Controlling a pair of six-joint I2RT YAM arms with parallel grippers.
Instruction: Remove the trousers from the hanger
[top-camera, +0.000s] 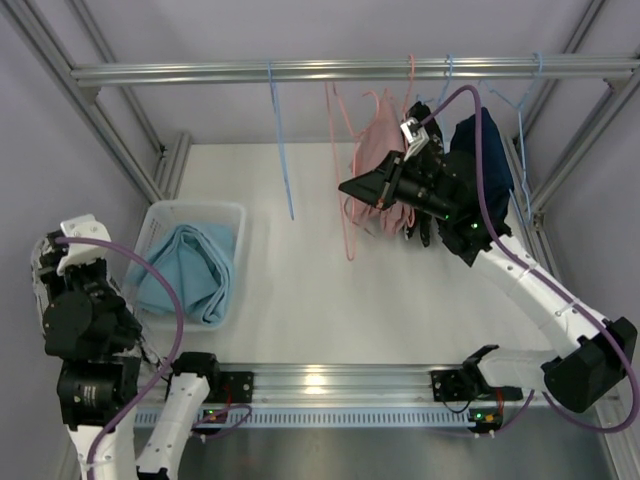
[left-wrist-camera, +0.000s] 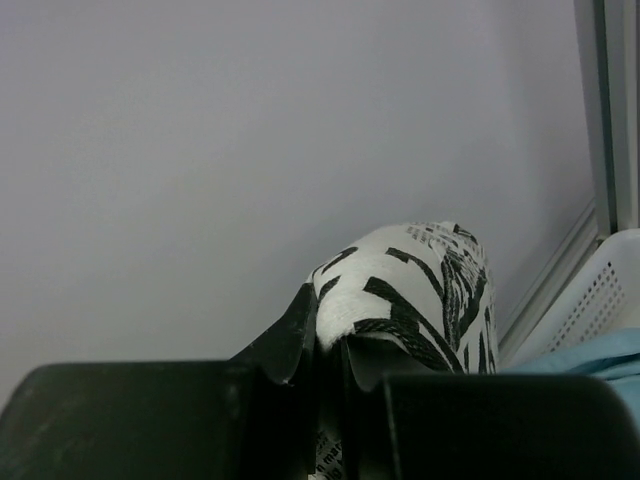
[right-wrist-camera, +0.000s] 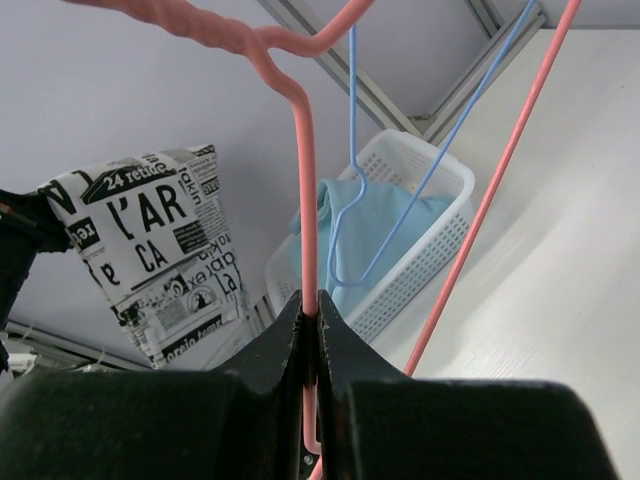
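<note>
Dusty pink trousers (top-camera: 375, 150): draped on pink hanger (right-wrist-camera: 307, 200), long axis hanging down from rail (top-camera: 300, 71). Right gripper (right-wrist-camera: 310, 312) is clenched on the hanger wire. Newsprint trousers (left-wrist-camera: 410, 290): pinched in left gripper (left-wrist-camera: 320, 345). Light blue trousers (top-camera: 190, 270): bunched in white basket (top-camera: 195, 206). White table (top-camera: 300, 300).

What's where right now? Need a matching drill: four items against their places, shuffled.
Items:
1. light blue trousers
2. newsprint trousers
3. pink hanger
4. leftmost blue hanger

Places:
A. pinched in the right gripper
B. bare on the rail
C. in the white basket
D. held by the left gripper

Pairs: 1-C, 2-D, 3-A, 4-B.
</note>
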